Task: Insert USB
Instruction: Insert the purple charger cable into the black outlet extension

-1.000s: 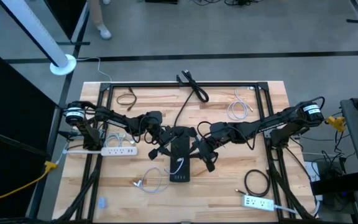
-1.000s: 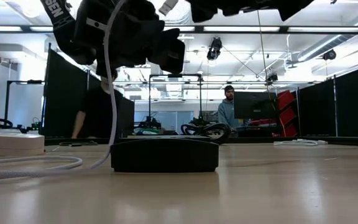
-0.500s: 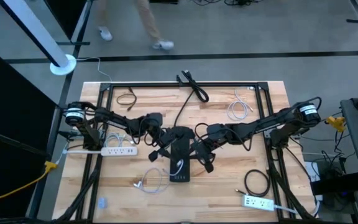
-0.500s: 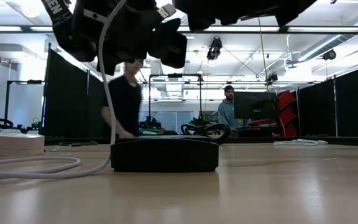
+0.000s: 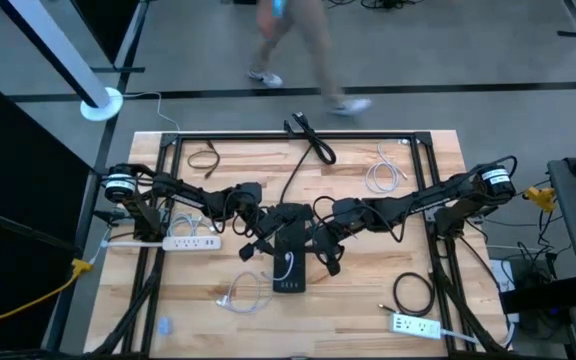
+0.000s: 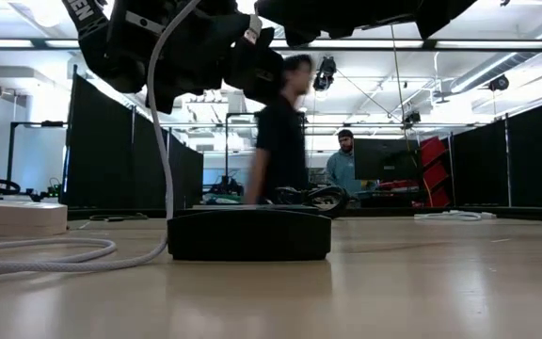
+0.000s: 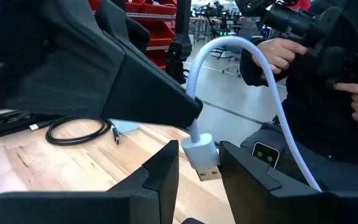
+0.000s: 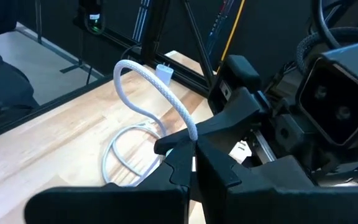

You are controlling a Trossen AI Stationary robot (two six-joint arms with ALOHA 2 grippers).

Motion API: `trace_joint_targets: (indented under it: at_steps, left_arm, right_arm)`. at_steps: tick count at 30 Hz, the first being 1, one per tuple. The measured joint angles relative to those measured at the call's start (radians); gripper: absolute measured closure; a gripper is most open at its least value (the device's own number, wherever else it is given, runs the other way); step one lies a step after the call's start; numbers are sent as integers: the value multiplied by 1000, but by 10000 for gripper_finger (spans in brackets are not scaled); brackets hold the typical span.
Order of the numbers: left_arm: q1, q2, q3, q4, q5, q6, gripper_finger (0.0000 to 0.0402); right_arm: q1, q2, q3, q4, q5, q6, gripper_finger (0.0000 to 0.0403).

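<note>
- Left hand [image 5: 263, 238]: at the middle of the wooden surface [image 5: 368, 320], just left of the black charging hub [image 5: 289, 258]; its two fingers [image 7: 160, 174] stand slightly apart with the white USB plug [image 7: 202, 157] between them, metal tip free and pointing back toward the hand; whether the pads press the plug I cannot tell
- White braided cable [image 7: 260, 74]: arches up from the plug and away over the hand; in the low view it hangs from the raised hand to the surface and trails off to the left
- Right hand [image 5: 323, 250]: just right of the hub, fingers [image 8: 185, 165] closed together around the same white cable; the cable rises from them in a loop
- Black charging hub: lies flat at the centre, a short white cable loop on its top
- White power strip [image 5: 190, 241]: left of the hub
- Second white power strip [image 5: 415, 325]: near right corner
- Coiled black cable [image 5: 414, 293]: near right, on the surface
- Person [image 6: 280, 132]: walks past beyond the far edge
</note>
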Motion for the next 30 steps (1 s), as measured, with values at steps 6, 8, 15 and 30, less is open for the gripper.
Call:
trace_joint_targets:
  at_steps: [6, 8, 15, 30]
  left_arm:
    - [6, -1, 0, -19, 9, -9, 299]
    - [8, -4, 0, -17, 20, -15, 299]
    - [10, -5, 0, -16, 28, -17, 299]
    - [12, 12, 0, 0, -25, 9, 299]
  right_arm:
    - [1, 0, 0, -11, -1, 11, 403]
    - [2, 0, 0, -12, -5, 11, 403]
    - [3, 0, 0, -19, -65, 32, 403]
    - [3, 0, 0, -12, -65, 35, 403]
